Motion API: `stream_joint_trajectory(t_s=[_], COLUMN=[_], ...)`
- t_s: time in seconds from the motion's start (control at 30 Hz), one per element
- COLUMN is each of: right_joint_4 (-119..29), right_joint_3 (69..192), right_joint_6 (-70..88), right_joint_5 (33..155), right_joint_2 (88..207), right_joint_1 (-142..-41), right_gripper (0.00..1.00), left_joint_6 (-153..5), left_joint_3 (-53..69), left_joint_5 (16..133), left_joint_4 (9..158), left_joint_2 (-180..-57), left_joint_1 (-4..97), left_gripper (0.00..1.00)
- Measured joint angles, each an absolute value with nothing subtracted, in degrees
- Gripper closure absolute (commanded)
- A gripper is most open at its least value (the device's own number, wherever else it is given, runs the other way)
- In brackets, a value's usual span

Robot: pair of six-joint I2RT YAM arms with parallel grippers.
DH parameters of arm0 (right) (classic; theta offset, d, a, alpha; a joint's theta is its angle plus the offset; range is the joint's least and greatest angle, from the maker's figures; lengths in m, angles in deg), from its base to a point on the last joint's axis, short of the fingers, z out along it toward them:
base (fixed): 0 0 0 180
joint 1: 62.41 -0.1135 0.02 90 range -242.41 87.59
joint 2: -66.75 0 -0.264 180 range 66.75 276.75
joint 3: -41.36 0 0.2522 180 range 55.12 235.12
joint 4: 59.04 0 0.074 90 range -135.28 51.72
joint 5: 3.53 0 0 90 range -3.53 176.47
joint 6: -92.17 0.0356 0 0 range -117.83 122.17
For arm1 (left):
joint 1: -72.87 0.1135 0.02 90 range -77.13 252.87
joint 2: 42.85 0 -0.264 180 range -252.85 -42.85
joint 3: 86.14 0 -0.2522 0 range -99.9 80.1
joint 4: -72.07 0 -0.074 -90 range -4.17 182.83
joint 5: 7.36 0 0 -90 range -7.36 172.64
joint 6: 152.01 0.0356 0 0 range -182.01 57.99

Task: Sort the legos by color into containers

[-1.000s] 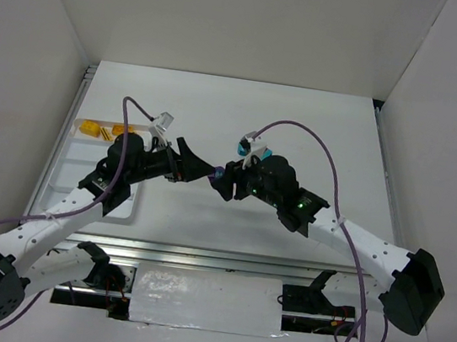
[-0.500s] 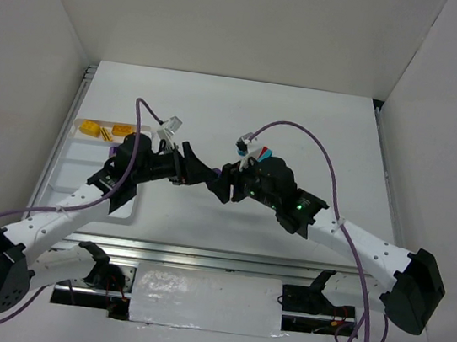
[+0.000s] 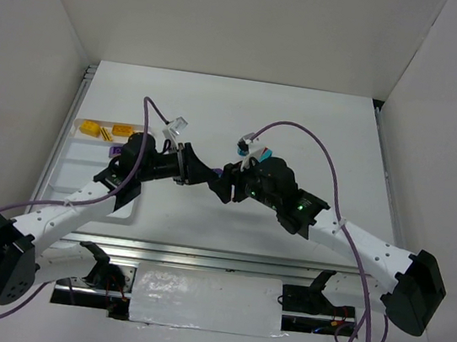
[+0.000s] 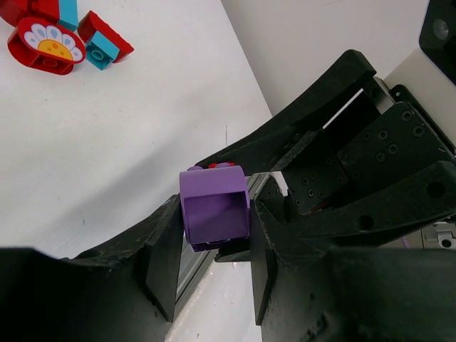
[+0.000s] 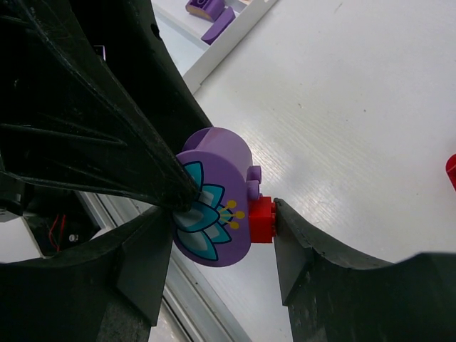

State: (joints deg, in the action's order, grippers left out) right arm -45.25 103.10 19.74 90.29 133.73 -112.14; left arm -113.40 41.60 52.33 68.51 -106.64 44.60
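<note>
Your left gripper (image 4: 214, 239) is clamped on the purple brick (image 4: 214, 214), one finger pressing each side. Tip to tip with it, your right gripper (image 5: 221, 217) pinches that same brick, one finger touching the small red brick (image 5: 261, 219) stuck to it. Both meet over the middle of the table (image 3: 303, 122). To the left lies the tray (image 3: 65, 173), with yellow bricks (image 3: 90, 128) in its far row. Red and teal bricks lie just beyond, with bare tabletop around them, up to the white walls (image 3: 233, 18).

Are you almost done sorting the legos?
Not yet. Yellow bricks and purple bricks lie in the tray. The left gripper and right gripper both clamp a purple flower brick stuck to a red brick. A red flower brick and teal bricks wait on the table.
</note>
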Motion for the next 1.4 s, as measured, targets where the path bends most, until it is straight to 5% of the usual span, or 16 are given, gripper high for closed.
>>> stream_joint_trajectory(t_s=[0.07, 0.1, 0.27, 0.53, 0.83, 1.4], right_joint_4=[-45.3, -45.9, -47.4, -47.0, -61.5, -60.1], right_joint_3=[103.1, 103.0, 101.0, 96.2, 94.3, 95.3], right_joint_6=[19.7, 20.2, 18.6, 17.3, 30.9, 30.8], right_joint_5=[90.6, 91.4, 96.8, 119.3, 144.6, 144.5], right_joint_2=[133.6, 133.5, 128.9, 114.2, 117.7, 121.1], right_joint_1=[-112.1, -112.1, -110.0, -92.7, -89.1, -97.5], right_gripper=[0.01, 0.00, 0.00, 0.01, 0.22, 0.44], left_joint_6=[-112.6, -111.6, -106.6, -98.5, -99.8, -101.3], left_joint_3=[41.3, 41.1, 38.0, 34.9, 39.6, 39.6], left_joint_5=[52.5, 52.4, 52.9, 47.3, 32.8, 28.7], left_joint_4=[69.6, 70.3, 76.9, 80.3, 68.1, 62.1], left_joint_2=[-106.2, -105.7, -102.7, -96.7, -96.6, -96.5], left_joint_1=[44.5, 44.5, 44.1, 43.9, 42.8, 42.2], left_gripper=[1.00, 1.00, 1.00, 1.00, 1.00, 1.00])
